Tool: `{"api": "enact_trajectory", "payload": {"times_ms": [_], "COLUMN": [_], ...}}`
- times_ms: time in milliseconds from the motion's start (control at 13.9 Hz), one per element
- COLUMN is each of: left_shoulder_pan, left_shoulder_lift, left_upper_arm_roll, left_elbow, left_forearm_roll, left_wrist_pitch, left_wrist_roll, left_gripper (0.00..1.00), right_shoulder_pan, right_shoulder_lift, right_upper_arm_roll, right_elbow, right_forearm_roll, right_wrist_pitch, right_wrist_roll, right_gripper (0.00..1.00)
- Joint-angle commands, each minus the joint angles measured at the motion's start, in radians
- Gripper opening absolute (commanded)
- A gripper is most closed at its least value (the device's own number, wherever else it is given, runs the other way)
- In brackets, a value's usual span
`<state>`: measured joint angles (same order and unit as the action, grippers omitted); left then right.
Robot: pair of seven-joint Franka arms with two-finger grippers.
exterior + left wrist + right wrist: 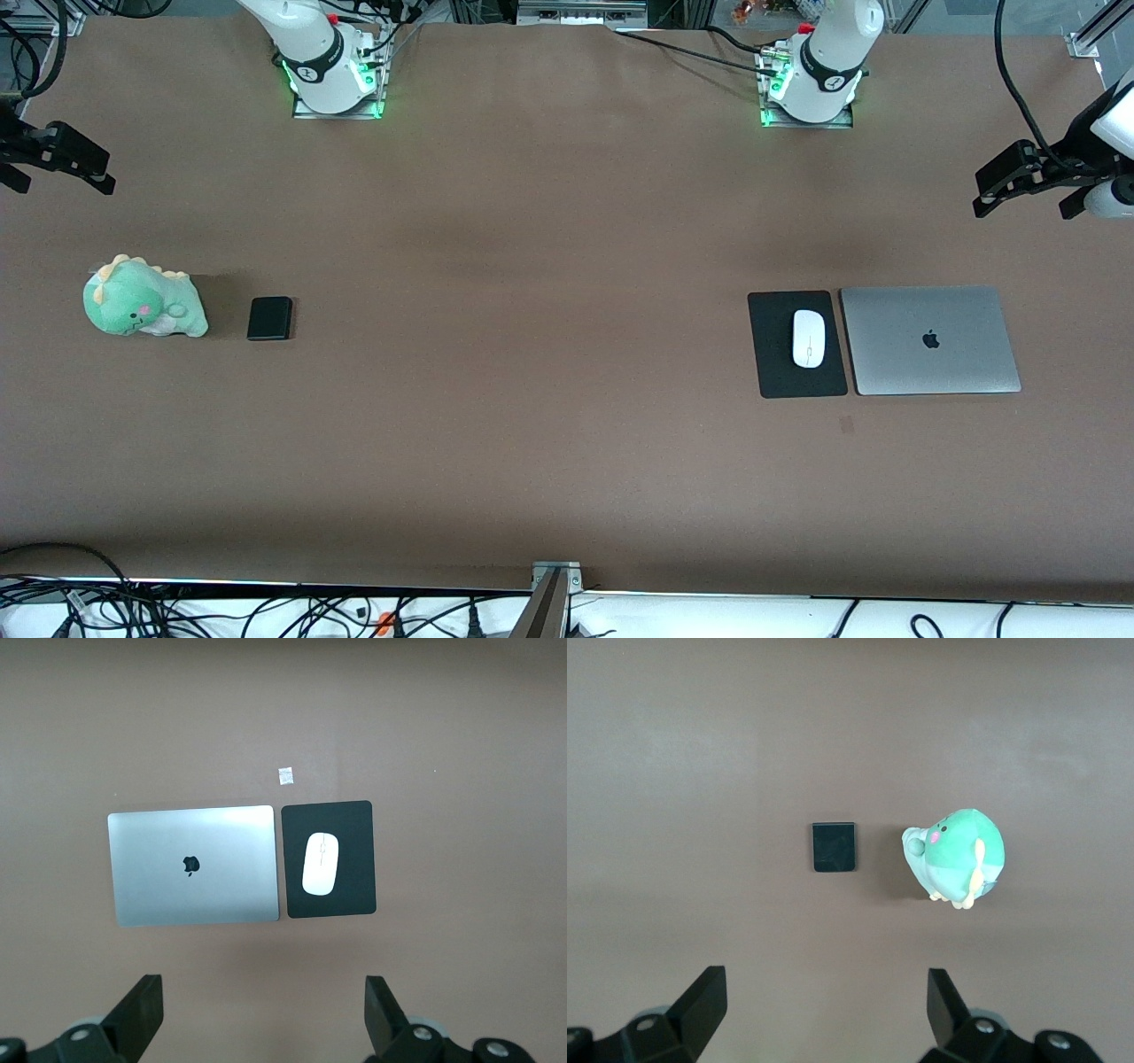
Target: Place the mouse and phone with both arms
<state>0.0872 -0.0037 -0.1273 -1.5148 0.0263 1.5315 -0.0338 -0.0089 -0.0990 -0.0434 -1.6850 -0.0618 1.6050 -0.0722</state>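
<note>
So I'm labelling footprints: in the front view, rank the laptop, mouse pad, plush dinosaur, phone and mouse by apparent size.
Largest to smallest:
1. Laptop
2. Mouse pad
3. Plush dinosaur, close to the pad in area, so that order is unsure
4. Phone and mouse, too alike to rank

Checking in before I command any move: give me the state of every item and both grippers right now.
mouse: flat on the mouse pad, untouched.
phone: flat on the table, beside the dinosaur plush, not touching it.
laptop: lid closed, beside the pad.
left gripper: open, empty, raised at its end of the table.
right gripper: open, empty, raised at its end.
</note>
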Motion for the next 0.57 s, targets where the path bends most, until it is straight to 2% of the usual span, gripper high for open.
{"api": "enact_trajectory", "payload": {"times_ms": [0, 502], "left_shoulder_pan": [0.005, 0.003], "left_shoulder_lift": [0.01, 0.01], "left_upper_arm_roll": [-0.005, -0.005], "left_elbow": [0.022, 0.022], "left_forearm_roll": [-0.006, -0.006], "left_wrist_pitch": [-0.002, -0.002], "left_wrist_roll": [0.0, 0.0], "left_gripper": [1.0, 1.0], "right_shoulder_pan": [0.006, 0.013], "right_shoulder_lift": [0.007, 0.013], "right_upper_arm_roll": [-0.001, -0.001], "right_elbow": [0.019, 0.019], "right_forearm_roll": [0.013, 0.033], "right_wrist_pitch": [-0.023, -0.02], "right_wrist_roll": [0.02, 0.04], "right_gripper": [1.0, 1.0]}}
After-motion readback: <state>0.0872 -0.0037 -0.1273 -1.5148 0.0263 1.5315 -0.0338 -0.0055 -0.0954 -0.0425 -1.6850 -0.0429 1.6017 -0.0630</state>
